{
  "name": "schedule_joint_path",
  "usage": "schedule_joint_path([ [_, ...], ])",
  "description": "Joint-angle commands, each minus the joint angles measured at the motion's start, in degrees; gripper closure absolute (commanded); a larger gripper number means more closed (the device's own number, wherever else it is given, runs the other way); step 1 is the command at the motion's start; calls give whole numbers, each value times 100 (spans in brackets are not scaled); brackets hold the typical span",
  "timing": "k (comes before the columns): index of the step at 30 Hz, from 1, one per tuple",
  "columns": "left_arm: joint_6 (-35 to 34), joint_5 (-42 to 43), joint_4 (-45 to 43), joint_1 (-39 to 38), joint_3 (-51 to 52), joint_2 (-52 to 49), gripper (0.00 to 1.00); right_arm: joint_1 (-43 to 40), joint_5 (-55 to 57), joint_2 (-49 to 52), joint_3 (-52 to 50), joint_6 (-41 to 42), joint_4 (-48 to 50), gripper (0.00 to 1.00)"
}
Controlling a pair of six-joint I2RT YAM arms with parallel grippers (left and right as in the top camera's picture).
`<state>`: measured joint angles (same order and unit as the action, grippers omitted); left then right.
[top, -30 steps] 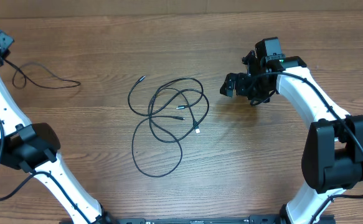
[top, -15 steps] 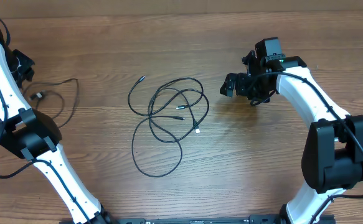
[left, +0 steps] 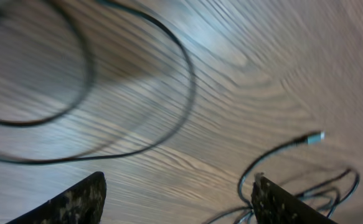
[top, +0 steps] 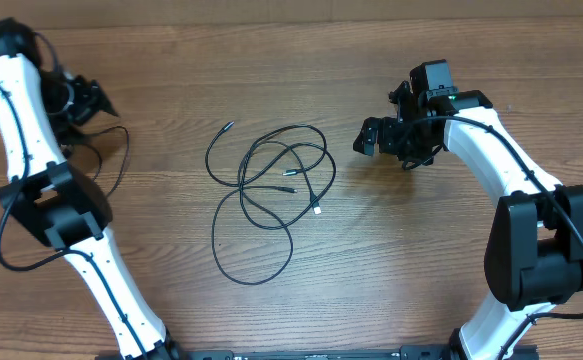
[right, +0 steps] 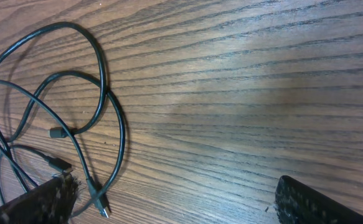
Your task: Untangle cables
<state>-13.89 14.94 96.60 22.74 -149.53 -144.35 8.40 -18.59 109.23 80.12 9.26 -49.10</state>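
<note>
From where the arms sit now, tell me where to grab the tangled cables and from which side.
Take the tangled cables by the plug-tipped end at the upper left, coming from above on the left: it sticks out alone, clear of the crossing loops.

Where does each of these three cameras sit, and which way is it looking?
Overhead: above the table, looking straight down; both white arms, left gripper and right gripper show.
Left wrist: on the left arm, angled low across the wood at a loose cable; its own open fingers at the bottom.
Right wrist: on the right arm, looking at the tangled cables; its own fingers in the bottom corners.
Shared: all three see the tangled cables.
</note>
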Motion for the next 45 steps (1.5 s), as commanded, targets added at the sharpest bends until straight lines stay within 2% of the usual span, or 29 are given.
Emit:
schedule_joint_path([
  [1, 326, 315, 24, -442, 273, -55, 25, 20, 57, -142, -24, 11, 20, 0],
  [10, 319, 310, 24, -1873, 435, -50, 25, 20, 57, -142, -24, 9, 22, 0],
  [14, 317, 310, 24, -2295, 435, -28, 30, 20, 57, -142, -24, 9, 22, 0],
  [23, 144, 313, 24, -3134, 461, 352, 30, 20, 57, -142, -24, 9, 22, 0],
  [27, 144, 144, 24, -3615, 981, 841, 31, 20, 57, -142, -24, 9, 22, 0],
  [31, 28, -544, 24, -3958, 1829, 1596, 30, 20, 59, -142, -24, 9, 22, 0],
  [37, -72, -656, -31, -4201, 2614, 2085, 29, 20, 57, -142, -24, 9, 22, 0],
  [45, -153, -411, -1217, -4481, 3980, 2087, 30, 20, 57, -142, -24, 11, 22, 0],
])
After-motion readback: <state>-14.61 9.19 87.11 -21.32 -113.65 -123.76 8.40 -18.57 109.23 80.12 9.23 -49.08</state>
